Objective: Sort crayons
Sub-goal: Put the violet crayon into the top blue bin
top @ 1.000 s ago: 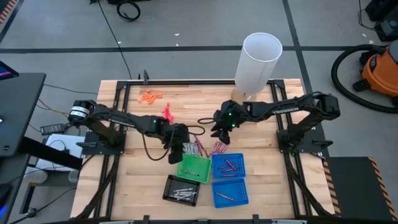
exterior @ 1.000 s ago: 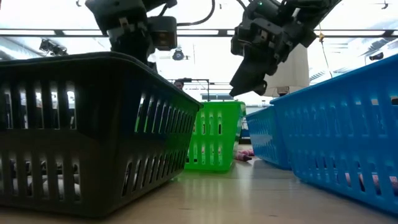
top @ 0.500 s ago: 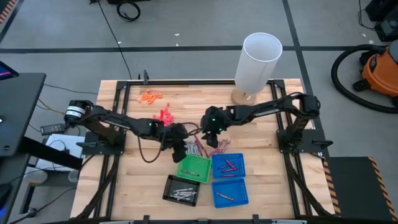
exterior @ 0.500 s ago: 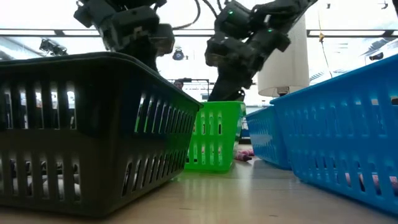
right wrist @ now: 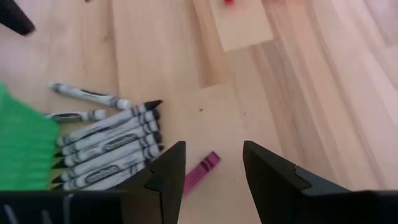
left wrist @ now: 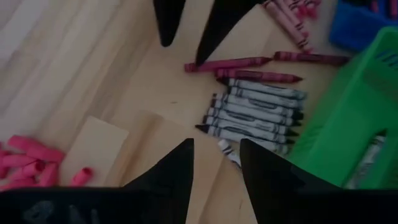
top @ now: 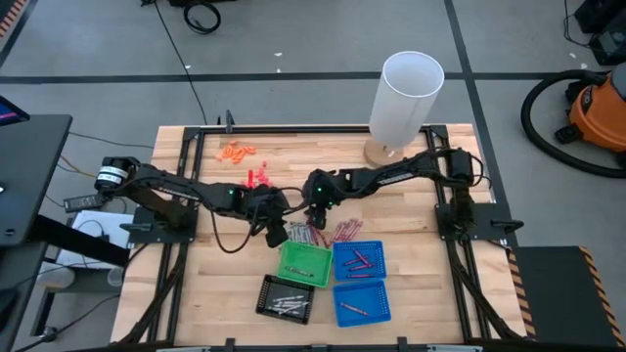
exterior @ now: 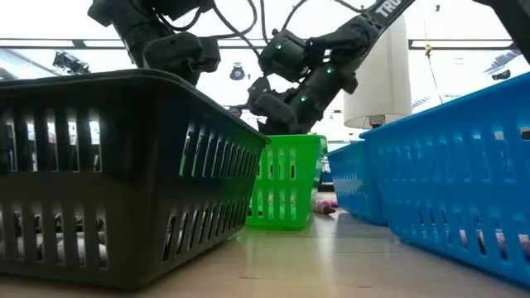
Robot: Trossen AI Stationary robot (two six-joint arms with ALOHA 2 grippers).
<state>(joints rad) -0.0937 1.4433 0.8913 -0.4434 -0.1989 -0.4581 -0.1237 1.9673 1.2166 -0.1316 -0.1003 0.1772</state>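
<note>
Grey-silver crayons (left wrist: 255, 115) lie side by side on the wood next to the green basket (top: 303, 262), with maroon crayons (left wrist: 227, 64) just beyond them. More maroon and pink crayons (top: 342, 232) lie by the blue basket (top: 359, 260). My left gripper (left wrist: 216, 163) hovers open over the near-left end of the grey row. My right gripper (right wrist: 211, 163) is open and low over the table. One maroon crayon (right wrist: 200, 171) shows between its fingers, and the grey crayons (right wrist: 109, 146) lie beside it. In the high view the two grippers (top: 279, 233) (top: 315, 215) stand close together.
A black basket (top: 286, 296) with grey crayons and a second blue basket (top: 361, 301) stand near the front edge. Coral-pink bits (top: 256, 179) and orange bits (top: 235, 152) lie at the far left. A tall white cylinder (top: 406, 98) stands at the far right.
My right gripper has swung toward the table's left and come down to the crayon pile, close to my left gripper, staying open. My left gripper has rolled its wrist a little over the grey crayons. No crayon has moved.
</note>
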